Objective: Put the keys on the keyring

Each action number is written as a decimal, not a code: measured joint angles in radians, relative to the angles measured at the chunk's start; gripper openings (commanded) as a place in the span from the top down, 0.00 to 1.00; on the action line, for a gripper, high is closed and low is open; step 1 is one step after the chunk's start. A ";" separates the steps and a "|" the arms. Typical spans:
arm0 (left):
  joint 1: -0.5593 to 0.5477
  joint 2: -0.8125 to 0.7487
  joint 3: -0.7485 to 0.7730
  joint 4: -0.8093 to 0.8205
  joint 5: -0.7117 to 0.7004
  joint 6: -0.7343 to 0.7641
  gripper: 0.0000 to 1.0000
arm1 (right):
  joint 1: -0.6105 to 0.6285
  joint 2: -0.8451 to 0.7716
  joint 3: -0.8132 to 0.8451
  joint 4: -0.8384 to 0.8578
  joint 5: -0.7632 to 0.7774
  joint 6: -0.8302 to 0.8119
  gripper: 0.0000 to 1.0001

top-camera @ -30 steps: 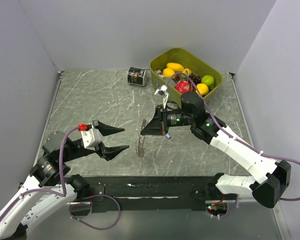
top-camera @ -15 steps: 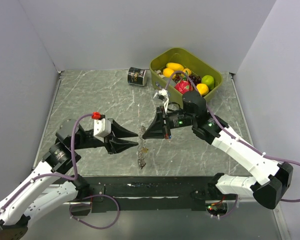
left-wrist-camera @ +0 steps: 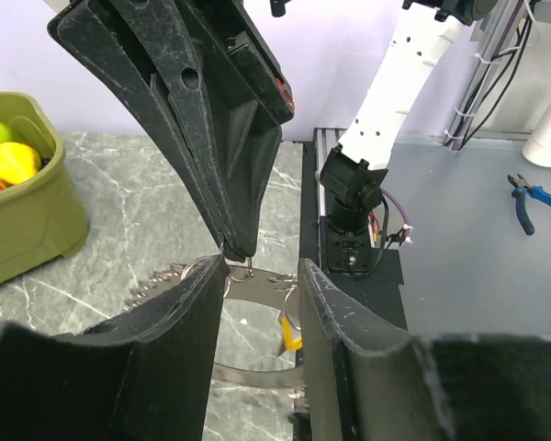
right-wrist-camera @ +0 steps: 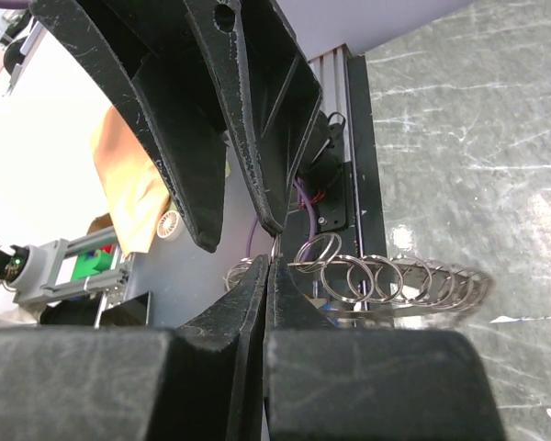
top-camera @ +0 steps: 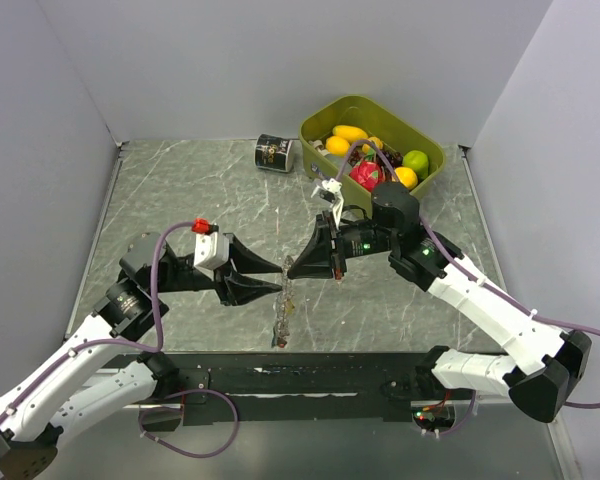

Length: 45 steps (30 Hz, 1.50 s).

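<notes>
- Grey marbled bench (top-camera: 180,200): the large silvery keyring (top-camera: 283,315), made of coiled wire loops with a hollow centre, hangs well above it from the right gripper's tip, between the two grippers.
- Left gripper (top-camera: 277,277): jaws part-way apart, straddling the keyring's upper band. Can't tell whether the pads actually press it.
- Right gripper (top-camera: 292,268): jaws clenched tight, tip at the keyring's top loops and nearly tip-to-tip with the left gripper. Wire is pinched in the seam.
- Top view shows the keyring only as an edge-on sliver. Right wrist view resolves it into a row of separate loops along a flat band.
- Left wrist view: a small yellow-orange key tag (left-wrist-camera: 292,335) in the gap between the left jaws, just beside the band.
</notes>
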 measured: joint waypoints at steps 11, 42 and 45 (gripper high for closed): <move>-0.001 -0.001 0.000 0.010 -0.039 -0.003 0.47 | 0.007 -0.002 0.000 0.009 -0.016 -0.006 1.00; 0.000 0.077 0.045 -0.017 0.018 -0.018 0.99 | 0.013 -0.016 0.000 -0.002 -0.004 -0.034 1.00; 0.000 0.074 0.045 -0.021 0.011 -0.017 0.99 | 0.013 -0.017 0.000 -0.002 0.001 -0.035 0.91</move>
